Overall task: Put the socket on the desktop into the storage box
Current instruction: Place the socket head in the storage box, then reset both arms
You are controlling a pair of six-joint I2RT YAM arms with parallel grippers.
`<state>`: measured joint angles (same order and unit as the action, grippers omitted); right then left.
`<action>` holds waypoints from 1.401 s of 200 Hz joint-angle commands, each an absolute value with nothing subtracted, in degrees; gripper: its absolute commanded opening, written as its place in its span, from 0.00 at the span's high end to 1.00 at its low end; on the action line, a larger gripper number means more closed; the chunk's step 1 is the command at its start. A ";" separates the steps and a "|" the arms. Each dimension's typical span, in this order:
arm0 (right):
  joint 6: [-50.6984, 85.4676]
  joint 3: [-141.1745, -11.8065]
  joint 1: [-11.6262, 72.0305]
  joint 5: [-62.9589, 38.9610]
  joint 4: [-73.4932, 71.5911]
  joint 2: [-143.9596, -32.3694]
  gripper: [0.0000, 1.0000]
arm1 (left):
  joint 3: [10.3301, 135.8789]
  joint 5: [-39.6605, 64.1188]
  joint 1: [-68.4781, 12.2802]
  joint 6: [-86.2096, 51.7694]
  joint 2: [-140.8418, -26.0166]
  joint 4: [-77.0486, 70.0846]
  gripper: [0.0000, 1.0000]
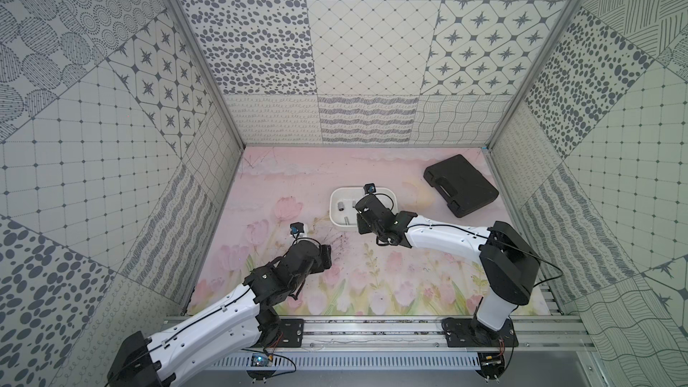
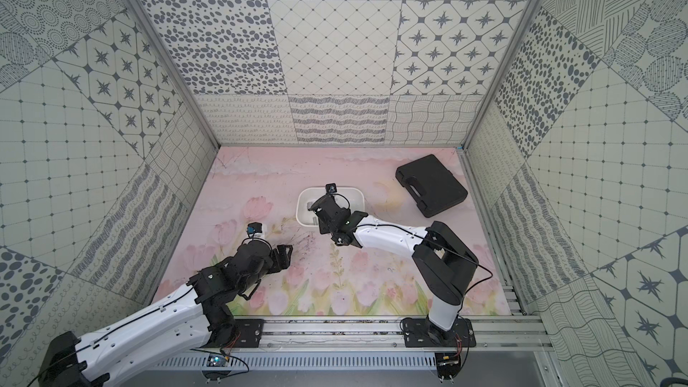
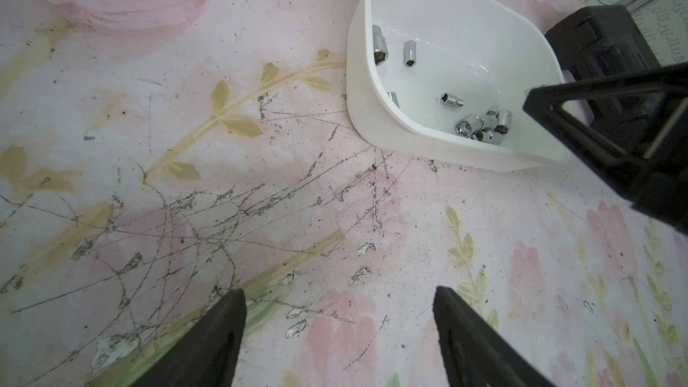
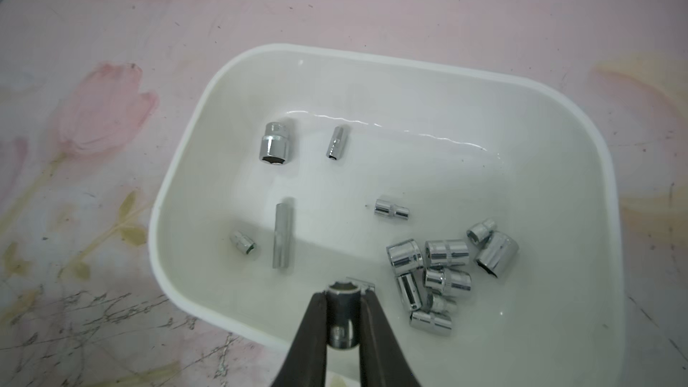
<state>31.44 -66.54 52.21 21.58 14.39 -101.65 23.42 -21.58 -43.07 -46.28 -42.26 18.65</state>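
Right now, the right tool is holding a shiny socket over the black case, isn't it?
Not quite. The right tool holds the shiny socket over the white storage box, not the black case. The right wrist view shows it.

White-shelled arms (image 1: 212, 329) with black joints (image 1: 294, 266) and thin black cables (image 1: 560, 271)

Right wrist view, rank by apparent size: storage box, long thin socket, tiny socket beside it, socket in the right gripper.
1. storage box
2. socket in the right gripper
3. long thin socket
4. tiny socket
The held socket in the right gripper looks bigger than the tiny one, but it sits nearest the camera.
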 commanded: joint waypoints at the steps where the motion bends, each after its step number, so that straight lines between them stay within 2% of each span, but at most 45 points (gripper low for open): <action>1: 31.26 -68.11 50.80 16.70 11.19 -103.99 0.78 | 23.72 -23.91 -43.13 -46.27 -41.86 18.55 0.16; 30: 31.39 -67.99 49.88 15.75 10.13 -104.77 0.72 | 23.72 -24.33 -43.14 -46.26 -41.51 18.55 0.16; 44: 31.29 -67.72 49.88 15.91 10.11 -104.18 0.66 | 23.72 -24.61 -43.12 -46.29 -41.27 18.61 0.16; 81: 30.86 -64.88 49.91 17.00 8.97 -98.38 0.63 | 24.51 -26.14 -43.11 -45.86 -41.15 18.67 0.16; 113: 29.81 -58.15 49.99 20.00 5.46 -86.72 0.56 | 29.61 -27.94 -43.14 -47.01 -44.34 22.59 0.12; 117: 29.59 -57.17 49.95 20.54 5.10 -84.96 0.56 | 30.33 -27.95 -43.15 -46.91 -44.85 23.07 0.02; 121: 29.41 -56.05 49.93 21.21 4.67 -83.13 0.55 | 30.83 -27.97 -43.15 -46.70 -45.40 23.11 0.01; 140: 27.72 -50.97 49.97 24.71 2.91 -74.38 0.40 | 32.61 -29.69 -43.15 -46.51 -46.42 23.37 0.01; 162: 24.29 -46.83 50.00 30.69 3.03 -65.10 0.32 | 34.17 -30.32 -43.15 -43.85 -44.87 21.16 0.01; 180: 19.92 -43.31 49.96 36.53 0.28 -58.84 0.22 | 36.13 -32.08 -43.15 -40.91 -43.73 17.72 0.01; 195: 15.84 -39.81 49.97 42.34 -4.67 -54.76 0.04 | 36.95 -33.44 -43.17 -37.39 -43.73 12.99 0.00; 213: 6.71 -36.34 49.92 49.20 -14.12 -52.25 0.04 | 36.46 -37.27 -43.15 -32.31 -45.44 3.17 0.01; 226: -0.96 -34.99 49.31 50.52 -20.29 -51.86 0.03 | 36.02 -41.29 -43.11 -27.40 -48.17 -4.42 0.01; 245: -10.17 -33.56 45.52 46.76 -25.50 -53.48 0.03 | 36.80 -44.33 -41.75 -18.98 -53.96 -13.19 0.00; 262: -11.25 -32.63 39.64 40.81 -26.45 -55.92 0.03 | 37.55 -41.92 -39.93 -7.66 -60.60 -20.22 0.00; 280: -11.99 -31.90 32.68 34.35 -26.71 -58.61 0.03 | 39.01 -44.93 -37.53 0.23 -67.93 -23.81 0.00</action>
